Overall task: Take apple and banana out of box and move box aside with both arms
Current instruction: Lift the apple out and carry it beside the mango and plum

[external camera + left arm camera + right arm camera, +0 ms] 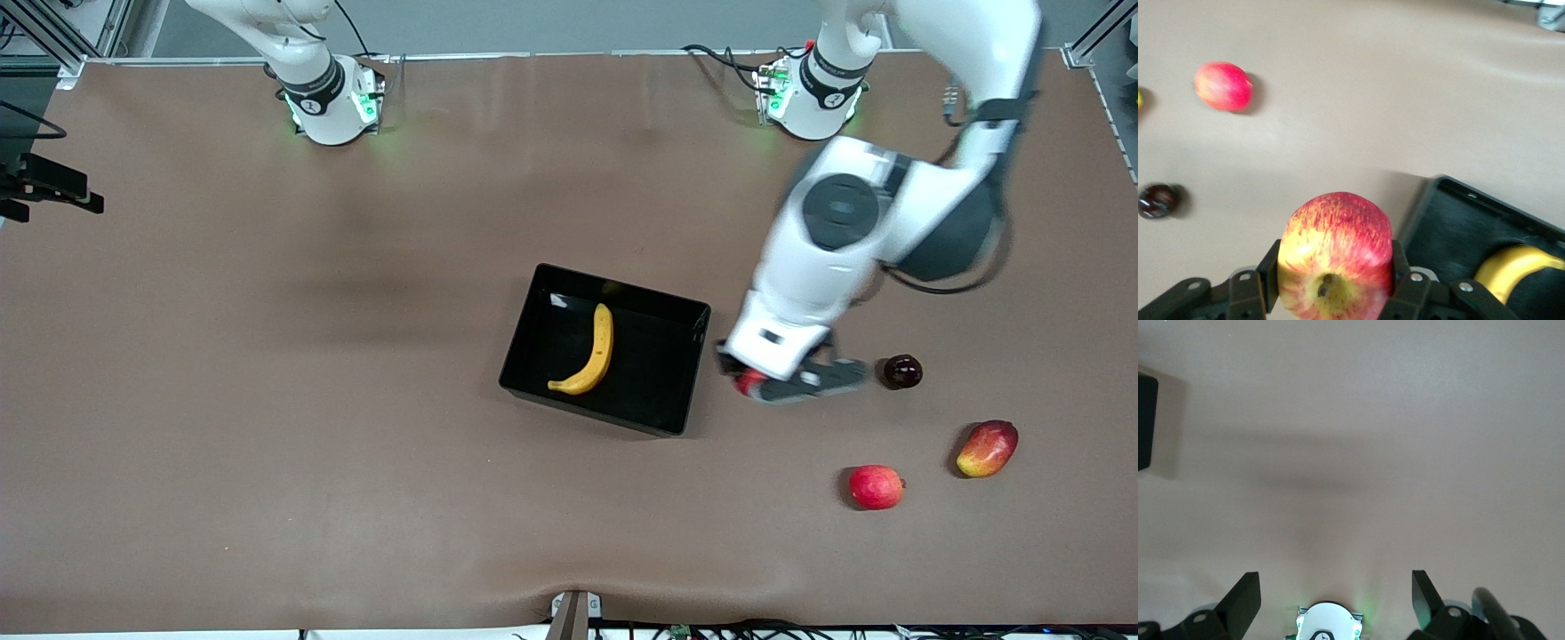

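The black box [533, 342] sits mid-table with the yellow banana [592, 352] lying in it. My left gripper [754, 382] is shut on the red apple with yellowish streaks [1335, 257], held in the air over bare table just beside the box's wall at the left arm's end. The apple shows as a red patch under the hand in the front view [749, 382]. The box's corner [1458, 227] and the banana's end [1518, 267] show in the left wrist view. My right gripper [1336, 600] is open and empty, high over its own base, at the left edge of the front view.
A dark round fruit [901, 371] lies beside my left gripper toward the left arm's end. A plain pinkish-red fruit [876, 486] and a red-yellow mango [987, 448] lie nearer the front camera. The right arm's base [1328, 623] shows below its fingers.
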